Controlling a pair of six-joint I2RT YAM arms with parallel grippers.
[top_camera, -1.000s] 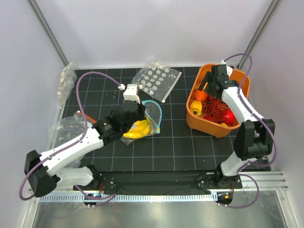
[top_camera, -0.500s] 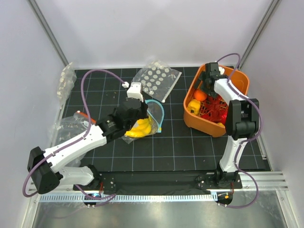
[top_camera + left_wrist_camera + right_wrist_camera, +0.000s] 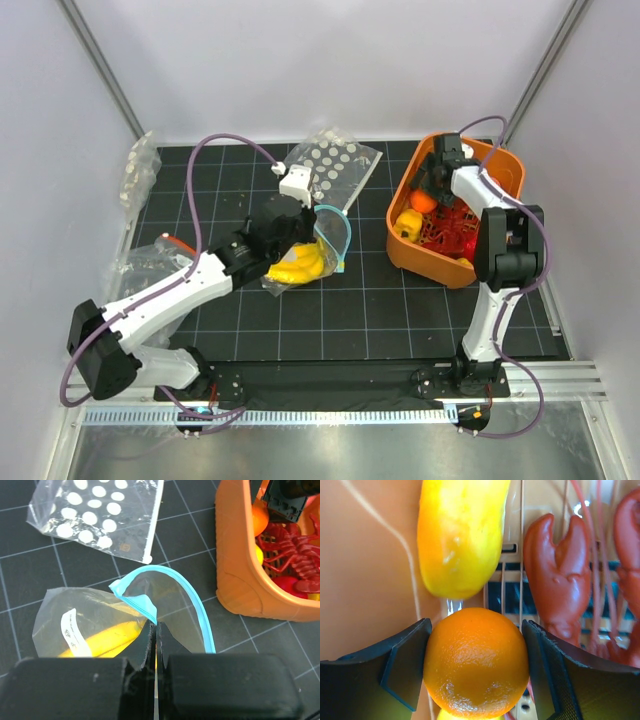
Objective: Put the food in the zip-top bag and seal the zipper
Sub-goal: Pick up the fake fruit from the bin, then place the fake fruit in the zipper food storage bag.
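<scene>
Fruit is split between two spots on the black gridded desk. The banana bunch lies inside the zip-top bag, which sits a little left of the desk's middle. The orange and the yellow mango-like piece are in an orange basket at the far right corner.

The left fingers are clenched tight on the bag's clear film, right at the mouth edge. The light-blue zipper rises from the pinch in an open arch and folds over itself at its left end. The mouth below the arch gapes. A small white label shows on the film over the bananas.

The right fingers reach down into the basket's far left part. They sit on either side of the orange and touch it on both flanks, grasping it. The orange is low in the basket, close to the basket's wall. The mango-like piece lies just beside it, and a red toy lobster lies on the other side, over a dark grid.

A clear bag with white dots lies flat near the far edge, just beyond the zip-top bag and apart from it. More clear bags are bunched along the left edge.
</scene>
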